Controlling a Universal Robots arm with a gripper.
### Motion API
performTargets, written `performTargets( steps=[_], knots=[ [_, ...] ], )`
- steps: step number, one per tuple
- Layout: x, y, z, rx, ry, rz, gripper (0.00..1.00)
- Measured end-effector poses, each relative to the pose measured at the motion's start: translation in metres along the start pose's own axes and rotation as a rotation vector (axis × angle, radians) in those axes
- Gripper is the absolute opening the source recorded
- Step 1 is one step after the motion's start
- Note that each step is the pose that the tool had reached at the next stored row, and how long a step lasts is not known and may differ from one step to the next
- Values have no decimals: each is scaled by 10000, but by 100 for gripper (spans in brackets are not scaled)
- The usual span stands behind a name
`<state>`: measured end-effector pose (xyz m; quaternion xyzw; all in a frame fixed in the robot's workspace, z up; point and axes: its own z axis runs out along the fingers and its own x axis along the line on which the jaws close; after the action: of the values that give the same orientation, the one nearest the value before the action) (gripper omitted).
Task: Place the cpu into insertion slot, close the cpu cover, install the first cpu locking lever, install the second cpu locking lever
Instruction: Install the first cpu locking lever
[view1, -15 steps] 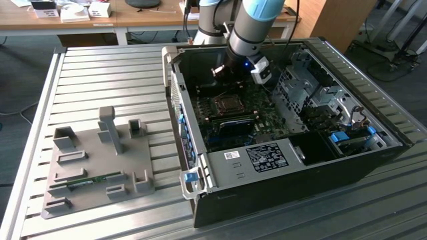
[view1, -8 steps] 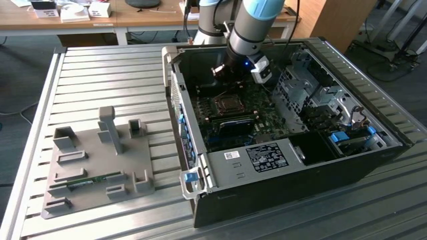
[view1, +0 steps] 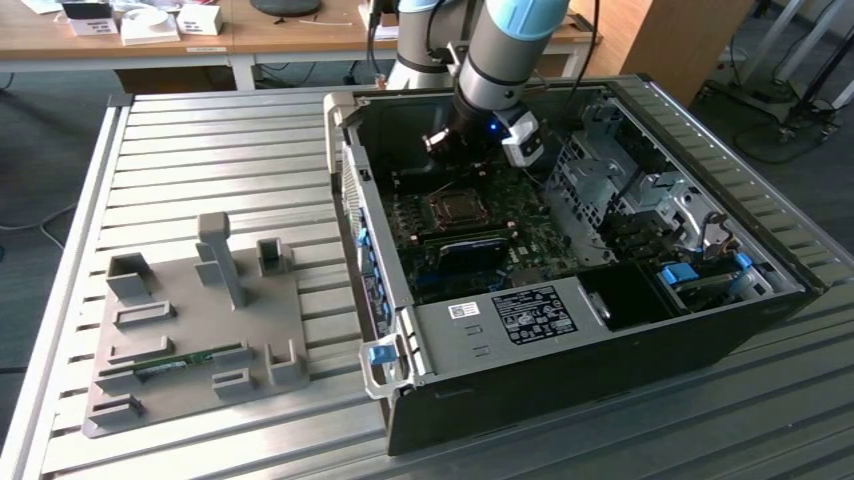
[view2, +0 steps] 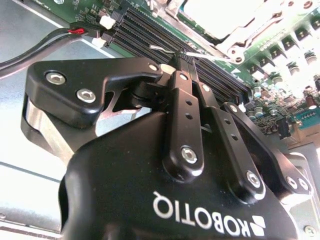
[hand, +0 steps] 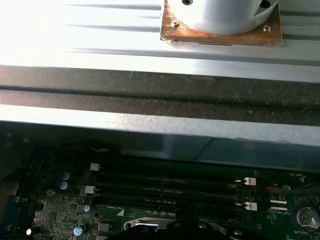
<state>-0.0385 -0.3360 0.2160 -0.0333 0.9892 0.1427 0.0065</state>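
In the exterior view the open black computer case (view1: 694, 340) lies on a slatted metal table. The insertion slot (view1: 458, 208), a dark square with a silvery rim, sits mid-motherboard. The cpu cover (view2: 239, 39) lies flat over it; its window is washed out by glare, so I cannot tell whether the cpu is inside. My gripper (view1: 461, 160) hangs just behind the slot, over the memory slots. In the second wrist view its black fingers (view2: 186, 100) are pressed together, nothing visible between them. The gripper (view2: 182, 59) has a thin silvery lever rod (view2: 161, 49) beside its tips.
A grey fixture plate (view1: 200, 330) carrying a green memory stick (view1: 174, 362) stands at the exterior view's left. Long black memory slots (hand: 170, 187) run beside the socket. The case wall (hand: 150, 100), a drive cage (view1: 627, 190) and black cables (view2: 30, 50) hem in the board.
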Motion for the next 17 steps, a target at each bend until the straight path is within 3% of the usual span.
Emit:
performTargets(
  steps=[17],
  knots=[
    [2,-24,82,0,0,0,11]
  ],
)
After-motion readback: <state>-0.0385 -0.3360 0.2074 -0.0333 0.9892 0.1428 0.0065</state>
